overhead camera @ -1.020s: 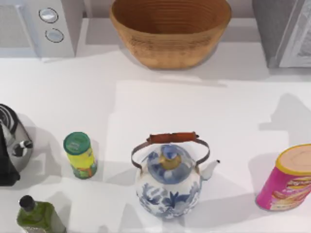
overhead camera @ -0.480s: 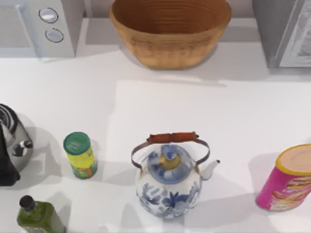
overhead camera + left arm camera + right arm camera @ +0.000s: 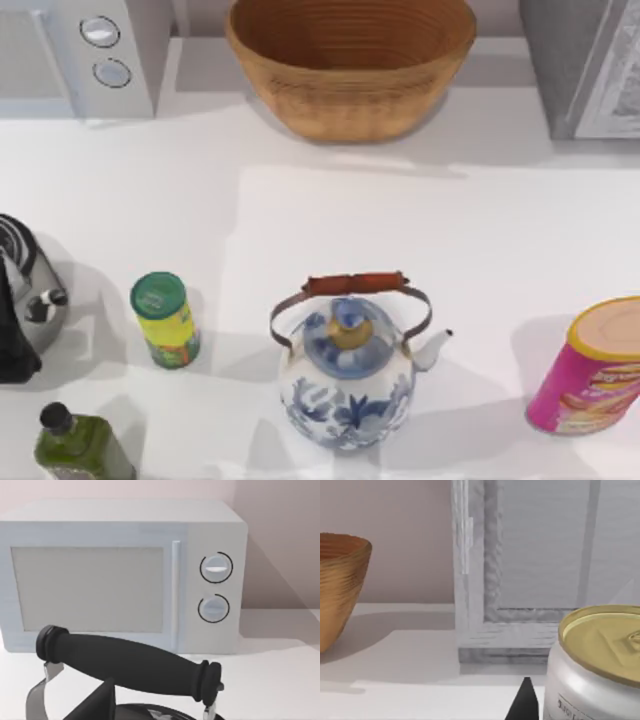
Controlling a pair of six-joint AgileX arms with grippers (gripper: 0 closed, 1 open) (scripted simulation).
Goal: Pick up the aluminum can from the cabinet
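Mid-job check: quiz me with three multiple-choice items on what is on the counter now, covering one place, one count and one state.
1. In the top view, where does the blue-and-white porcelain teapot stand?
A. Between the green-lidded yellow can and the pink canister with a yellow lid
B. Inside the woven basket
C. On top of the microwave

2. How many round dials does the white box-shaped microwave have?
A. One
B. Two
C. Four

3. What state is the teapot's blue lid with a gold knob in?
A. Seated on the teapot
B. Lying beside it on the counter
C. Hanging from the spout

Answers:
1. A, since the top view shows the can to the teapot's left and the canister to its right.
2. B, since the left wrist view shows two dials, one above the other.
3. A, since the lid sits on the pot's opening under the handle.
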